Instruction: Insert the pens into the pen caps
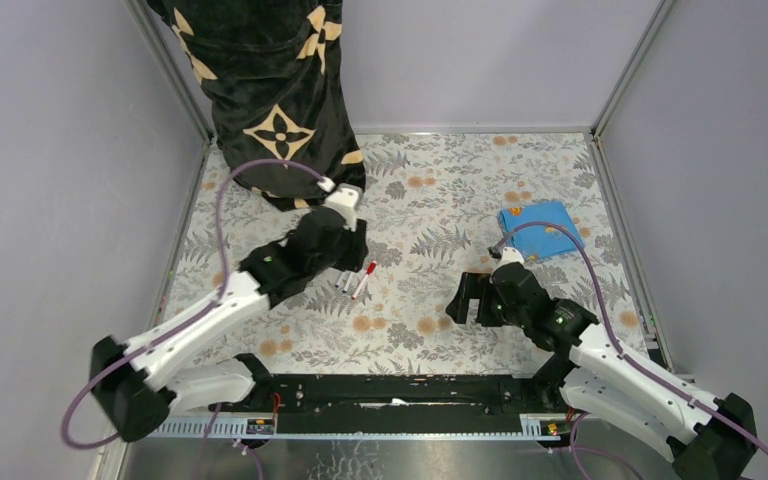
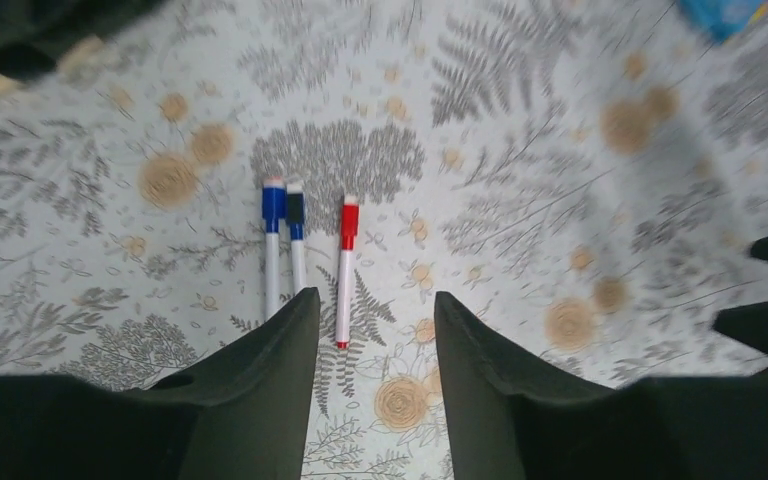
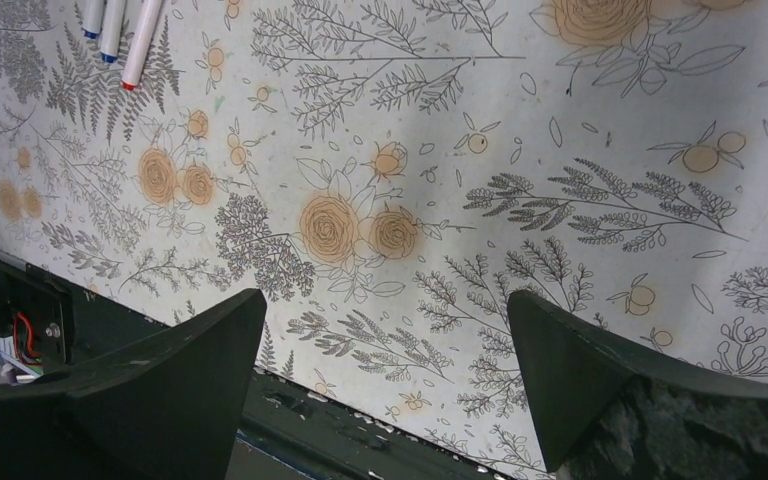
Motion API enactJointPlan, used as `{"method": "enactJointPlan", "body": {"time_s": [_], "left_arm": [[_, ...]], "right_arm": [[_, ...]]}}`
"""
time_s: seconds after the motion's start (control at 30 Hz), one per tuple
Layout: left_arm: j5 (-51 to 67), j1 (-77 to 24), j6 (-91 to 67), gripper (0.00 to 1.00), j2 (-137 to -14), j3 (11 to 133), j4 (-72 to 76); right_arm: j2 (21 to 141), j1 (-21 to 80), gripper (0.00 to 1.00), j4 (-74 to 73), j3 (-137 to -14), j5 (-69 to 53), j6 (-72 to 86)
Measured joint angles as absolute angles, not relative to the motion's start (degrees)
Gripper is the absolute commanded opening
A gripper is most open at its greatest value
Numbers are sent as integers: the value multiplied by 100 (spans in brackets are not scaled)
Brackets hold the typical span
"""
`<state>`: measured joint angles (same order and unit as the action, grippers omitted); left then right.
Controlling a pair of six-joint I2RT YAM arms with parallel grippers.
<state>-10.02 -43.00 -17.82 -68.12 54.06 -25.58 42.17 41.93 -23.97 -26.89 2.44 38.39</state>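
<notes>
Three white-barrelled pens lie side by side on the floral table. In the left wrist view one carries a blue cap [image 2: 274,203], one a darker blue cap [image 2: 295,212] and the red pen [image 2: 345,290] a red cap [image 2: 349,220], all at their far ends. The pens also show in the top view [image 1: 360,281] and in the right wrist view [image 3: 125,35]. My left gripper [image 2: 372,300] is open and empty well above the pens; the top view also shows it [image 1: 352,262]. My right gripper [image 3: 385,300] is open and empty, well to the right of the pens [image 1: 466,298].
A blue folded cloth [image 1: 540,228] lies at the back right. A black patterned blanket hangs at the back left. A black rail [image 1: 390,390] runs along the near edge. Grey walls close in both sides.
</notes>
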Motion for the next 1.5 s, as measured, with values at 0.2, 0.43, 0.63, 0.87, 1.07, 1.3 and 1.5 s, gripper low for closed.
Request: {"method": "enactJointPlan", "body": {"time_s": [0.2,0.43,0.63,0.87,1.07,1.3,1.5], "left_arm": [[-1452,-4300,-1916,60,-5411,5426,-2681],[-1975,-4298,-2106,70,-4193,5304,-3238],[-2320,-4296,-2263,79,-3319,5028,-3699],[-2519,-4296,-2388,99,-2696,4779,-3760],[-2810,-4296,-2499,98,-2630,4735,-3806],[-3251,-4296,-2709,98,-2434,4735,-3997],[-3494,-4296,-2801,98,-2158,4735,-4073]], "right_arm": [[4209,4193,100,-2434,-2941,399,3621],[3844,4193,100,-2366,-3013,593,3409],[3520,4193,100,-2370,-3199,843,3159],[3052,4193,100,-2421,-3568,1044,2558],[2366,4193,100,-2652,-3977,1181,1831],[1566,4193,100,-3092,-4403,1363,1225],[674,4193,100,-3339,-4318,1492,976]]}}
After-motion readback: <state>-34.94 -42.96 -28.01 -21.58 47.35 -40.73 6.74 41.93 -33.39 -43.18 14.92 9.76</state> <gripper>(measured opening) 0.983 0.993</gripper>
